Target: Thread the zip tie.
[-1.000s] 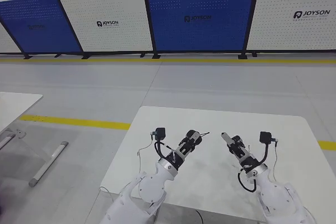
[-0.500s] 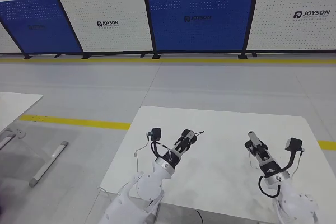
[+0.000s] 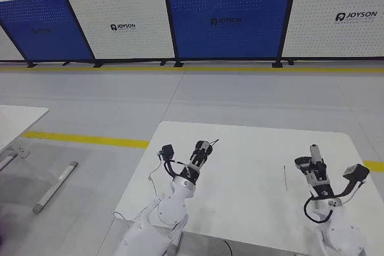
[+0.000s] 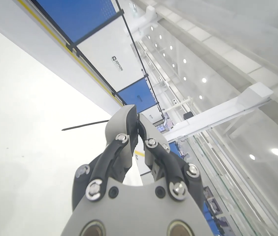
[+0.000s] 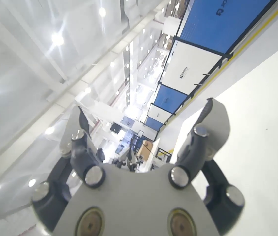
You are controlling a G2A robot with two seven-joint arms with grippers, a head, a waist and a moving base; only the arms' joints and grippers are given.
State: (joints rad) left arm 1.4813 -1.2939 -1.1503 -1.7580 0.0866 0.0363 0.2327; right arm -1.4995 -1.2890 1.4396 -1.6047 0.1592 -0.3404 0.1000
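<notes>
Across the white table [image 3: 243,192] the two arms sit well apart, one toward each side edge. On the left side, the left gripper [image 3: 203,148] is pinched tight on the zip tie [image 3: 212,142], whose thin dark tip pokes out beyond the fingers, toward the far side of the table. From that arm's own camera the left gripper [image 4: 137,116] shows its ridged pads pressed together, and the zip tie [image 4: 84,125] juts out sideways as a slim dark needle over the bright tabletop [image 4: 18,87]. Over on the right, the right gripper [image 3: 312,157] is holding nothing; its wrist camera shows the right gripper [image 5: 143,106] spread wide, with the room visible between the fingers. Just beside it a second thin dark strip [image 3: 285,177], much like the tie, lies flat on the table, apart from the fingers. Beyond the table is pale grey flooring crossed by a yellow line [image 3: 83,139], and another yellow line runs along the foot of a row of partition panels [image 3: 227,29], blue and white by turns, all perforated like pegboard and framed in black. A second white table [image 3: 13,121] pokes in at the left edge, with a pale bar [image 3: 54,187] lying on the floor near it. Overhead, the wrist cameras catch a tall white ceiling dotted with round lights [image 5: 57,39] and heavy white beams [image 4: 227,109]. Several of the panels carry a small logo with a line of lettering [image 3: 123,27], dark on the white ones and faint on the blue.
</notes>
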